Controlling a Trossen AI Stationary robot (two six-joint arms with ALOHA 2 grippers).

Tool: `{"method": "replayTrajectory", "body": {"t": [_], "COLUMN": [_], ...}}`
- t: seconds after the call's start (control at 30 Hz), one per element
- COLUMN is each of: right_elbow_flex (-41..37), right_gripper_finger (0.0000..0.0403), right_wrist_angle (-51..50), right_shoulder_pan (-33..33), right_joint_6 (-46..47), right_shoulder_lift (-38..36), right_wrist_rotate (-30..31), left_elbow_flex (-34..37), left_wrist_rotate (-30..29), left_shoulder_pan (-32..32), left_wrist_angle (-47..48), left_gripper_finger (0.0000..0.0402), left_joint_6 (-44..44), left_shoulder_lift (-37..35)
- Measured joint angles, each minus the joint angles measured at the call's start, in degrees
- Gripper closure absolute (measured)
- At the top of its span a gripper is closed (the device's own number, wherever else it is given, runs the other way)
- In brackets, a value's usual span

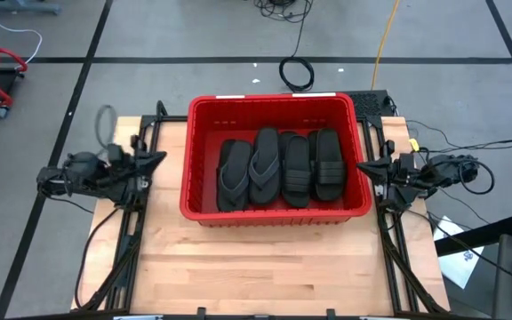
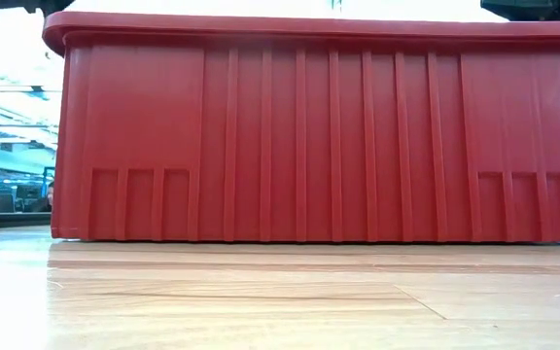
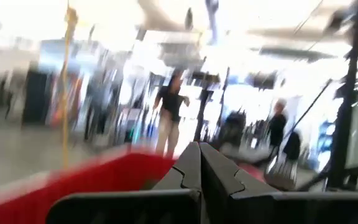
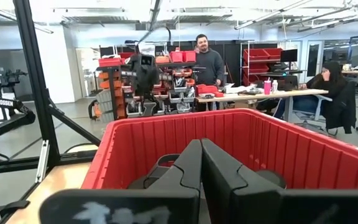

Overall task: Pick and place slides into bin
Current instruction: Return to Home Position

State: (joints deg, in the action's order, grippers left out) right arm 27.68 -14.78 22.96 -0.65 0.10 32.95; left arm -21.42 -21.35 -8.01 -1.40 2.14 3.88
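The red bin stands on the far half of the wooden table; its ribbed near wall fills the low view. Several dark slides lie flat side by side on its floor, thong flip-flops at the left and wide-strap ones at the right. My left gripper hovers shut just outside the bin's left wall, pointing at it, fingertips together. My right gripper hovers shut outside the right wall, looking over the rim at a slide's end. Neither holds anything.
Bare table top stretches between the bin and the near edge. Black frame rails run along the table's left and right sides. People stand and sit in the room beyond the table.
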Motion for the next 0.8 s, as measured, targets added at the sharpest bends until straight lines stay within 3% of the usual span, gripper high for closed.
{"method": "replayTrajectory", "body": {"t": [0.13,0.27,0.37,0.57,0.8], "right_elbow_flex": [0.0,0.0,0.0,0.0,-0.04], "right_gripper_finger": [0.0403,0.0403,0.0403,0.0403,0.0403], "right_wrist_angle": [-0.51,-1.3,-0.6,0.39,0.29], "right_shoulder_pan": [0.0,0.0,0.02,0.02,0.01], "right_joint_6": [-0.1,0.08,1.97,-3.39,-6.4], "right_shoulder_lift": [0.02,0.55,0.7,0.7,0.0], "right_wrist_rotate": [0.02,0.11,0.05,-3.4,8.6], "left_elbow_flex": [0.63,4.07,8.67,15.89,16.74], "left_wrist_rotate": [5.34,6.22,8.6,9.5,9.37], "left_shoulder_pan": [0.0,0.0,0.0,0.0,0.0], "left_wrist_angle": [-6.29,-6.52,-12.15,-22.31,-22.38], "left_gripper_finger": [0.0401,0.0401,0.0401,0.0401,0.0401], "left_joint_6": [-6.74,-3.99,-3.24,-1.94,-3.54], "left_shoulder_lift": [0.0,0.02,-0.17,-2.08,-3.63]}}
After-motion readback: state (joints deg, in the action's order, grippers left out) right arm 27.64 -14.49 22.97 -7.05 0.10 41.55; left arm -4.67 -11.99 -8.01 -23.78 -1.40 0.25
